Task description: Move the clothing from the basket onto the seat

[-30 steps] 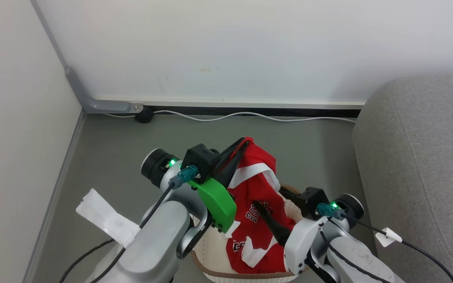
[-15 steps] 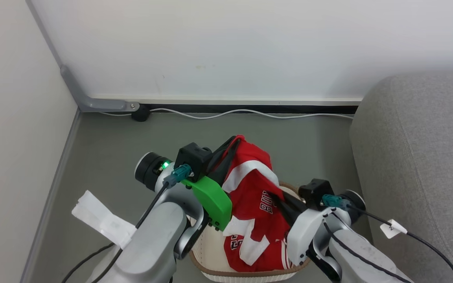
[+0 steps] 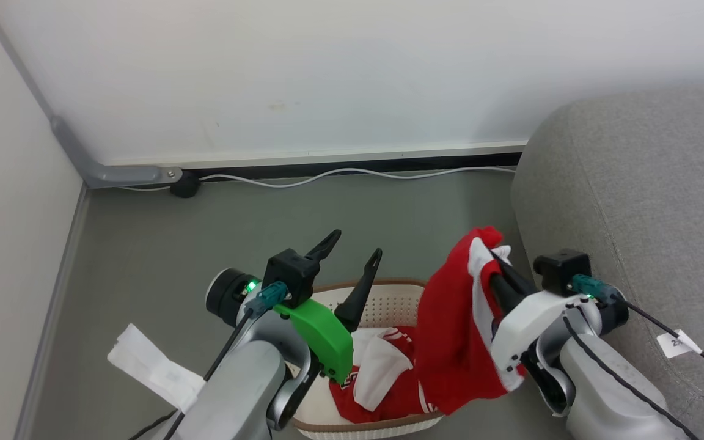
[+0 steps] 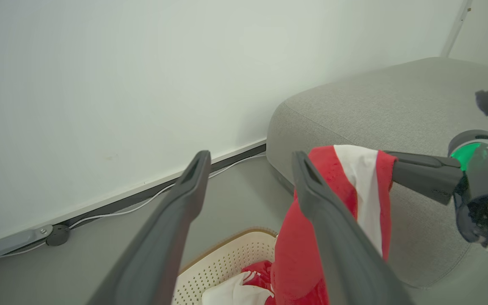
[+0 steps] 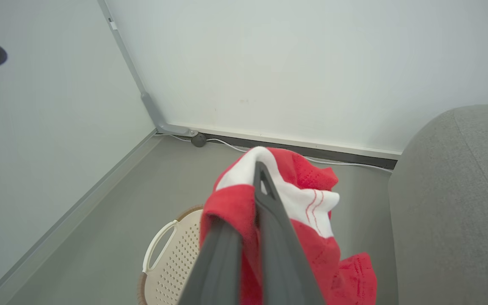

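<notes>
A: Where is the clothing?
B: In two lots; one red garment with a white stripe hangs from the right gripper, lifted above the right end of the basket and just beside the seat, not resting on it; the other pieces, red and white, lie crumpled on the basket's bottom toward its near edge

A: How does the right gripper stand?
B: Its fingers are pressed together on a fold near the garment's top; the cloth drapes over them and falls past the basket's brown rim

A: And the left gripper?
B: Fingers spread wide with nothing between them; it hangs over the basket's far-left part, tips pointing toward the wall; in the left wrist view one finger crosses in front of the hanging garment, and whether it touches I cannot tell

A: The basket itself?
B: It stands on the grey floor, close to the seat's left side and well apart from the floor's far-left corner; a white cable runs along the floor's far edge, under the wall
</notes>
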Controlling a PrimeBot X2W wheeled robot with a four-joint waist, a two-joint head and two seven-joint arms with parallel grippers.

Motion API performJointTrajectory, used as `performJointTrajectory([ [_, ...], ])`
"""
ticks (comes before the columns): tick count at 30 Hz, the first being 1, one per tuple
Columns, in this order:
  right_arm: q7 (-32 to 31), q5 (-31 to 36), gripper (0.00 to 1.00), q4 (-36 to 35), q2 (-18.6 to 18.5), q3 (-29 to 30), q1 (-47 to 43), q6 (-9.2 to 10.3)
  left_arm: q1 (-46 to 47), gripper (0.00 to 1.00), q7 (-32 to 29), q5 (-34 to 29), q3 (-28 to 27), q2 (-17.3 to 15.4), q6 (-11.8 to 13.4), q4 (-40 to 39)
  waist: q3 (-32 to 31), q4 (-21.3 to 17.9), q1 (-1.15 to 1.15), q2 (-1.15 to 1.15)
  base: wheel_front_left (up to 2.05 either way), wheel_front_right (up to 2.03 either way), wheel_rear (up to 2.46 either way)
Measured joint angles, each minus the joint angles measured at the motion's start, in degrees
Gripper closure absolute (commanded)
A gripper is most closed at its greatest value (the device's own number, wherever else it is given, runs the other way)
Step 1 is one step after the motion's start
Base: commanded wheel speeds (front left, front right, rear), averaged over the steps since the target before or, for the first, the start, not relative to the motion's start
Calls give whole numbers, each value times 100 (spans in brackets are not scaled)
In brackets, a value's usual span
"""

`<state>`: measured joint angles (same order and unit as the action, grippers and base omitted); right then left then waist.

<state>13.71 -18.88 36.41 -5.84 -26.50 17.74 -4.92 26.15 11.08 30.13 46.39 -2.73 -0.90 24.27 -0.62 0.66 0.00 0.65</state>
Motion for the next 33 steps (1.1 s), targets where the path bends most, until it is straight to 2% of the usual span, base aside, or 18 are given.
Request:
performJointTrajectory([
  [10,52,-93,100,-555,-399,519,-1,254,-363,0,136,94,-33,-44,-1,30,-18,-465,0,0,0,0,0],
  [22,63,-21,100,-1426,-665,710,12,310,-684,0,219,138,-64,-43,-10,-69,-58,-1081,0,0,0,0,0],
  [33,64,29,100,-1804,-922,762,-7,310,-802,0,268,137,-21,-37,-44,-227,-68,-1659,0,0,0,0,0],
])
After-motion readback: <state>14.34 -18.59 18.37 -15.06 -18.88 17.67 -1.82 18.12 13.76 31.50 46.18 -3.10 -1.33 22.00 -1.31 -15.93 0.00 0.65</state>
